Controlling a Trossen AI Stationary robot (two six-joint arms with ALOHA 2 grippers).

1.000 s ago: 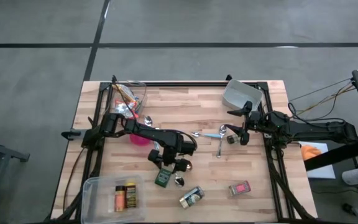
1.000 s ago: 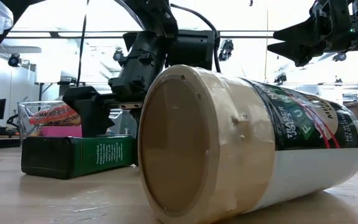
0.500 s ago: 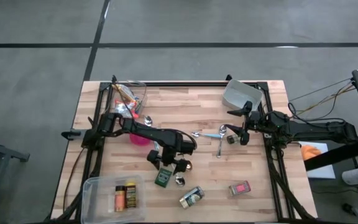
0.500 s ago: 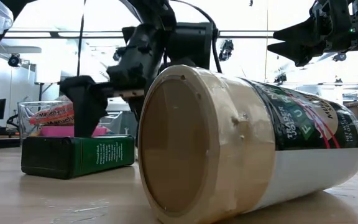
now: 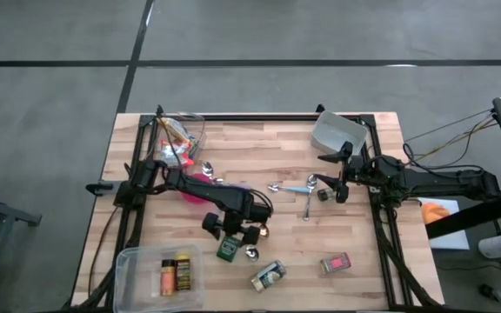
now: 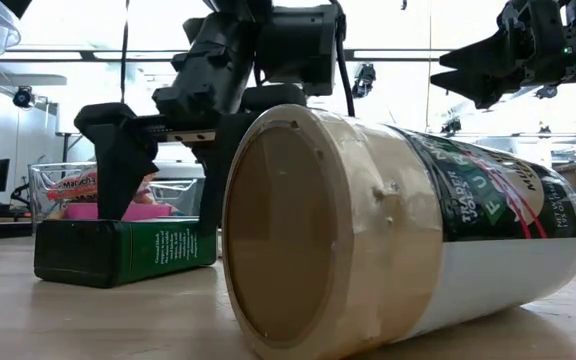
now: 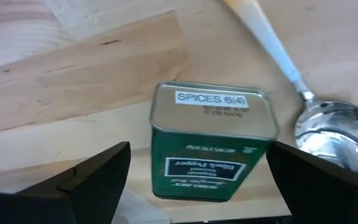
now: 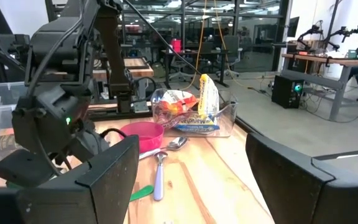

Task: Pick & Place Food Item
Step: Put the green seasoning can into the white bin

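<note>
A green spice tin (image 7: pixel 211 142) lies flat on the wooden table (image 5: pixel 259 148), with a metal spoon (image 7: pixel 328 127) beside it. My left gripper (image 5: pixel 231 229) hangs just above the tin, open. One finger (image 6: pixel 116 165) stands over each side of the tin (image 6: pixel 128 250) and touches nothing. At the table's right side, my right gripper (image 5: pixel 330 184) is held level, open and empty, well above the table.
A jar (image 6: pixel 388 230) lies on its side near the front edge, a pink packet (image 5: pixel 335 263) to its right. A clear bin (image 5: pixel 146 276) with spice bottles stands front left. Farther back are a clear tub of snacks (image 5: pixel 181 135), a pink bowl (image 5: pixel 194 193), several spoons (image 5: pixel 296 187) and a grey container (image 5: pixel 337 132).
My left gripper has risen a little off the green tin and drifted toward the table's left edge, its fingers spreading slightly wider. The tin has stayed where it lay.
</note>
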